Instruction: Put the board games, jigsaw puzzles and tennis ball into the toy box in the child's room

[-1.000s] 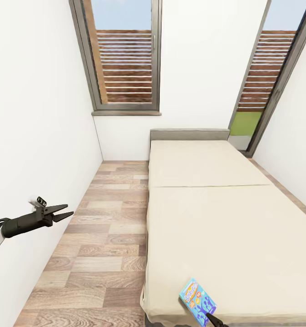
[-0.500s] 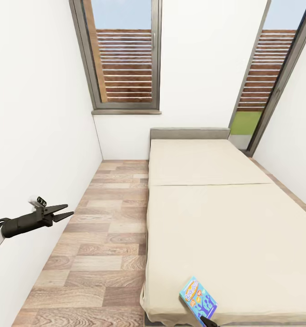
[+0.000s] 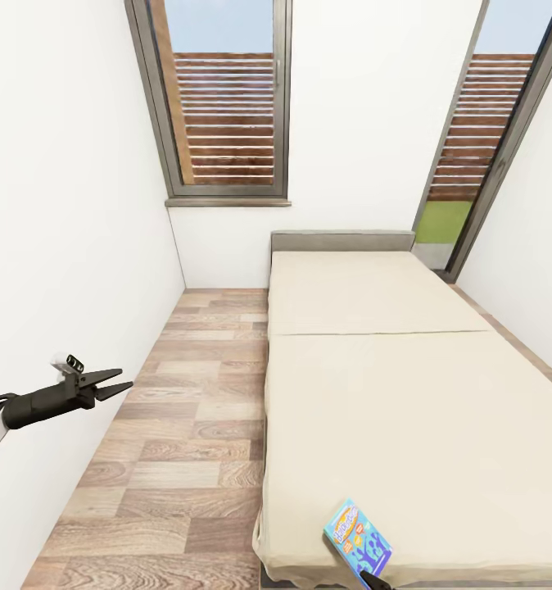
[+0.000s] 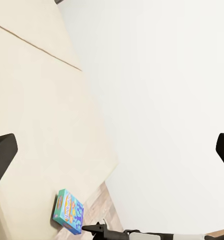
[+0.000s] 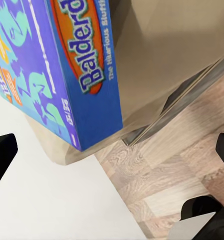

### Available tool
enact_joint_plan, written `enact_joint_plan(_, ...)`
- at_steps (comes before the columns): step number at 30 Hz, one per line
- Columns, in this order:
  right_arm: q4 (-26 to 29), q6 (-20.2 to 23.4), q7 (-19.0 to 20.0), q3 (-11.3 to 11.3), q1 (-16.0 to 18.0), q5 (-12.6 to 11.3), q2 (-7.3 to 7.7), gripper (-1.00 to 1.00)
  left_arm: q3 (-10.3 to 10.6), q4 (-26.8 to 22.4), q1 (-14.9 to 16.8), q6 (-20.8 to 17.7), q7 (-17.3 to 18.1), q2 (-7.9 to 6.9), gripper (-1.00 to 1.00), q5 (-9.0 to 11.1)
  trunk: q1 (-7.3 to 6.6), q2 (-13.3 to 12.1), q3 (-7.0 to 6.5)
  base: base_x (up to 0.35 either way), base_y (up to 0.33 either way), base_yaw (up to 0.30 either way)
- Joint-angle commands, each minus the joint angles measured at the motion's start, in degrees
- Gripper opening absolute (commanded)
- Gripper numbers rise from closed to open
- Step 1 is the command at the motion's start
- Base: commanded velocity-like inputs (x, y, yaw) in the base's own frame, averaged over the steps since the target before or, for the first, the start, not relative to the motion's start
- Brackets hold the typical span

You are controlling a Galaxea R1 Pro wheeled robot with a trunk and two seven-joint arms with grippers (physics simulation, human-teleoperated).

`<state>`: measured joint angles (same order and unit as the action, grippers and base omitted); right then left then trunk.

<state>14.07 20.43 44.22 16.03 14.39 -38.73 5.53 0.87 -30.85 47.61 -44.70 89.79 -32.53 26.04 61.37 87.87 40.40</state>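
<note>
blue board game (image 3: 357,542) (cartoon print), cream bed (image 3: 391,393)

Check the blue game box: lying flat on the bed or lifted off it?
Lying flat. The blue box rests face-up on the bed at its near corner; right fingertips spread apart, not closed on it.

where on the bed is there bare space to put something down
Nearly all of the long cream-beige bed is bare, from the grey headboard down past the cover's seam. The one taken spot is the near corner, where the blue cartoon-print game box lies with the right tool beside it.
</note>
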Motion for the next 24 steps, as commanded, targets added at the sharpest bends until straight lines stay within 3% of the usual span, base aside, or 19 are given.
enact_joint_plan(1,-0.01,0.49,0.08,0.08,0.03,-0.40,0.00,1.00,0.10,0.00,0.01,-0.60,0.21,-0.04,1.00,0.06,0.00,0.02,0.05,0.000,0.000,0.000)
enact_joint_plan(24,-0.01,0.49,0.05,0.22,0.02,-0.47,0.00,1.00,0.06,0.00,-0.06,-0.56,0.21,-0.03,1.00,0.06,0.00,0.02,0.05,0.042,0.000,0.000)
